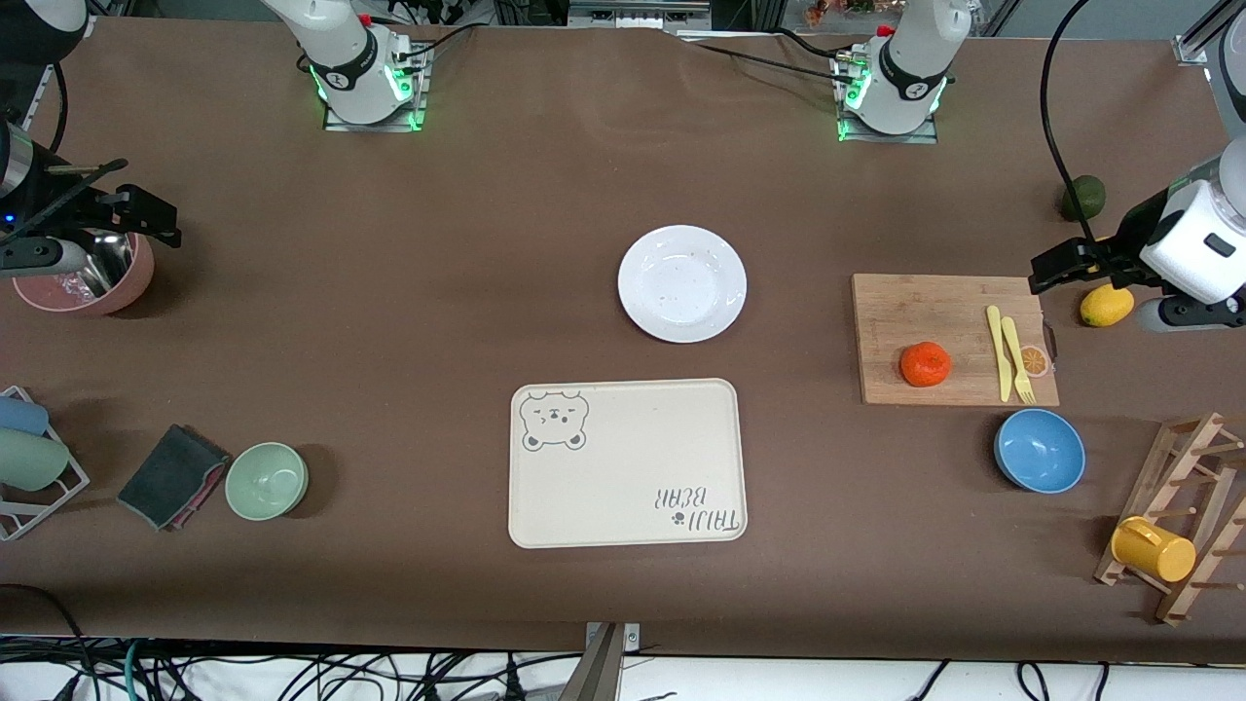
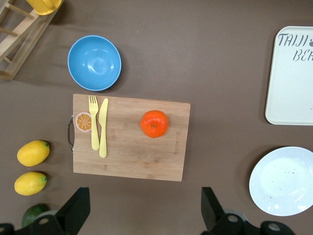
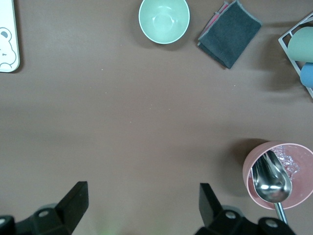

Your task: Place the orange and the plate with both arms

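Note:
The orange (image 1: pixel 925 364) lies on a wooden cutting board (image 1: pixel 949 312) toward the left arm's end of the table; it also shows in the left wrist view (image 2: pixel 154 123). The white plate (image 1: pixel 682 283) lies mid-table, and its edge shows in the left wrist view (image 2: pixel 283 181). It is farther from the front camera than the cream bear tray (image 1: pixel 626 463). My left gripper (image 1: pixel 1071 263) (image 2: pixel 144 213) is open and empty, up over the table beside the board's handle end. My right gripper (image 1: pixel 146 216) (image 3: pixel 142 205) is open and empty, up beside a pink bowl.
A yellow fork and knife (image 1: pixel 1009 352) lie on the board. A blue bowl (image 1: pixel 1040 450), a lemon (image 1: pixel 1106 305), a dark green fruit (image 1: pixel 1082 198) and a wooden rack with a yellow mug (image 1: pixel 1154 550) stand around it. Pink bowl (image 1: pixel 92 277), green bowl (image 1: pixel 267 480), grey cloth (image 1: pixel 172 476).

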